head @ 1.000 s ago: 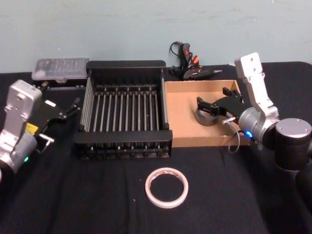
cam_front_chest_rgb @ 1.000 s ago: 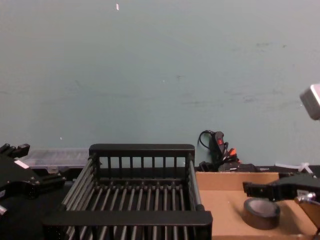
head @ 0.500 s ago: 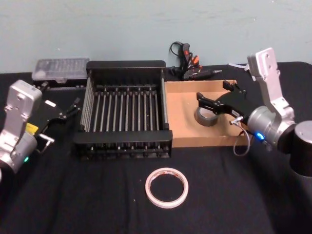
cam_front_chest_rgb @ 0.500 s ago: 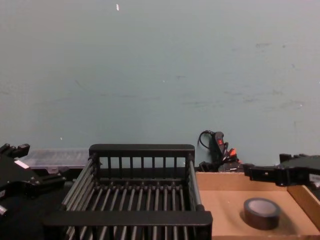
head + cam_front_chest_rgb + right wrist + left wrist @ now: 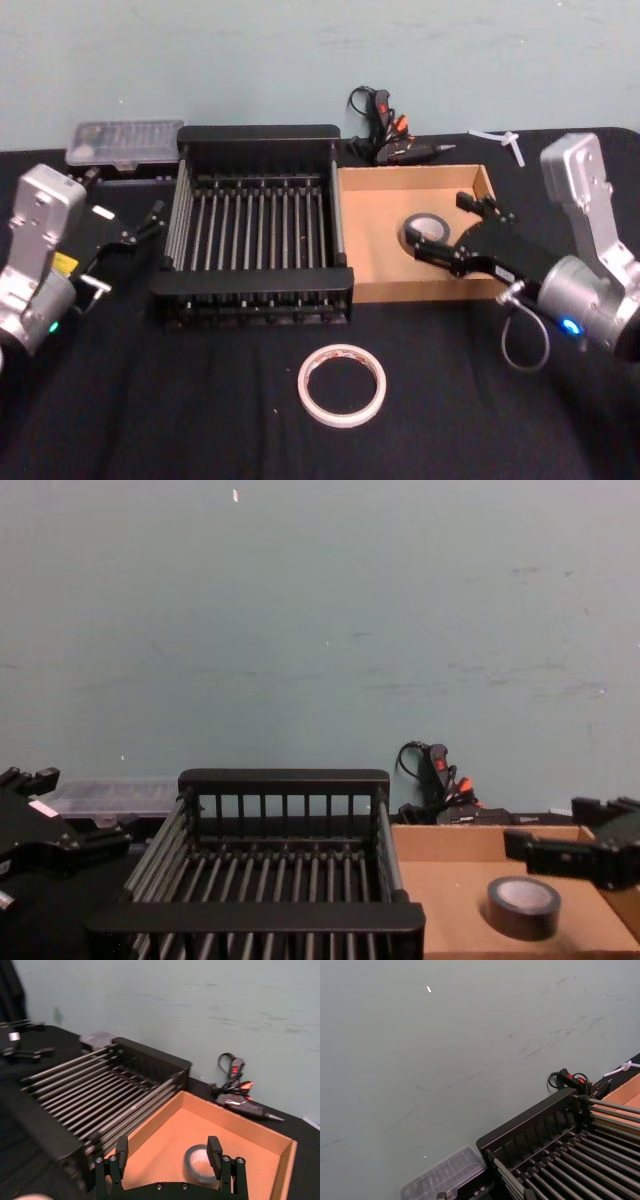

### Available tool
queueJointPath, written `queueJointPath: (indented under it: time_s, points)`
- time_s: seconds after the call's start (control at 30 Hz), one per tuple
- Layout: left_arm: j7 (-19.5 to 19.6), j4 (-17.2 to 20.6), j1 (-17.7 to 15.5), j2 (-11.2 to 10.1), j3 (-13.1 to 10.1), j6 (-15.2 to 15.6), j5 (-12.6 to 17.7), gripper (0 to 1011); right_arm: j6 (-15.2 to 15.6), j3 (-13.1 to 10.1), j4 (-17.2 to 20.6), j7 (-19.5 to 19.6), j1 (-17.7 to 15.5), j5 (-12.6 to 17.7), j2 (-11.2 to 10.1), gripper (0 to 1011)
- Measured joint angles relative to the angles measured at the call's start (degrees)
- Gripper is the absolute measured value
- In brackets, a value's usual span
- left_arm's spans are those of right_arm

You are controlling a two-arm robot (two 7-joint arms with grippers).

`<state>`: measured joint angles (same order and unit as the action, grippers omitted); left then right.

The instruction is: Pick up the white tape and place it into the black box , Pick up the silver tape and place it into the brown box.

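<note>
half the job looks done from my seat: the silver tape [image 5: 427, 229] lies flat in the brown box [image 5: 375, 258], my right gripper [image 5: 466, 230] spread wide just above it. the white tape [image 5: 341, 383] waits on the cloth before the black box [image 5: 257, 134]; its red print is probably lettering, unreadable. left gripper [image 5: 140, 228] parked beside the crate, empty.

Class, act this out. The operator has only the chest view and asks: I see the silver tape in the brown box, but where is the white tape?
Observer: The white tape lies flat on the black cloth, in front of the black box, outside it.
Operator: Is the right pincer gripping anything?
Observer: No. The right pincer is open and empty; the silver tape lies untouched on the brown box floor.
</note>
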<state>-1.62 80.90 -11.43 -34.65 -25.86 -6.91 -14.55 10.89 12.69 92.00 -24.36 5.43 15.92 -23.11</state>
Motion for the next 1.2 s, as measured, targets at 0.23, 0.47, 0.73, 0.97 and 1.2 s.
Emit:
queueJointPath:
  time_s: [0.23, 0.47, 0.73, 0.97, 1.2]
  points:
    - [0.0, 0.0, 0.0, 0.0, 0.0, 0.0, 0.0, 1001, -4.0, 0.3, 3.0, -3.5, -4.9, 2.1, -3.7, 1002]
    - [0.0, 0.0, 0.0, 0.0, 0.0, 0.0, 0.0, 1001, -6.1, 1.7, 4.0, -4.2, -7.5, 2.5, -5.6, 1002]
    - [0.0, 0.0, 0.0, 0.0, 0.0, 0.0, 0.0, 1001, -6.3, 4.4, 3.5, -3.3, -7.6, 1.4, -6.3, 1002]
    - [0.0, 0.0, 0.0, 0.0, 0.0, 0.0, 0.0, 1001, -6.2, 7.5, 2.3, -2.7, -6.5, -0.2, -6.4, 1002]
    - [0.0, 0.0, 0.0, 0.0, 0.0, 0.0, 0.0, 1001, -6.5, 10.3, 0.7, -3.7, -4.7, -1.1, -6.2, 1002]
